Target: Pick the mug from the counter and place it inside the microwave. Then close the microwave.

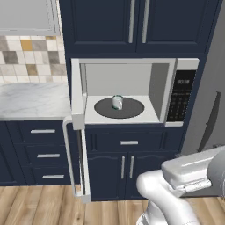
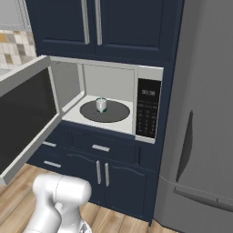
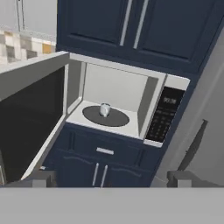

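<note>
Already the mug [image 1: 117, 102] stands upright on the dark round turntable [image 1: 132, 110] inside the microwave [image 1: 182, 66]. Nothing else is in there. The mug looks small, light and hard, maybe slippery; its sides are best to hold. The door [image 2: 25, 118] hangs wide open, left. The gripper [image 3: 111, 178] is spread wide, holding nothing, well back.

Mug [image 1: 117, 102]: smooth, glossy white, ceramic-looking, with a dark green rim. Microwave [image 1: 183, 65]: matt silver-grey frame, pale matt interior, dark matt turntable [image 1: 119, 108], glossy black control panel [image 2: 148, 108]; its door [image 2: 25, 113] is dark glass in a light frame. Counter [image 1: 30, 100]: polished white marble with grey veins. Cabinets [image 1: 127, 162]: navy painted panels, satin, with brushed metal handles. Floor [image 1: 39, 206]: light wood planks. Refrigerator [image 2: 205, 113]: smooth grey metal. Backsplash [image 1: 30, 59]: tiles.
</note>
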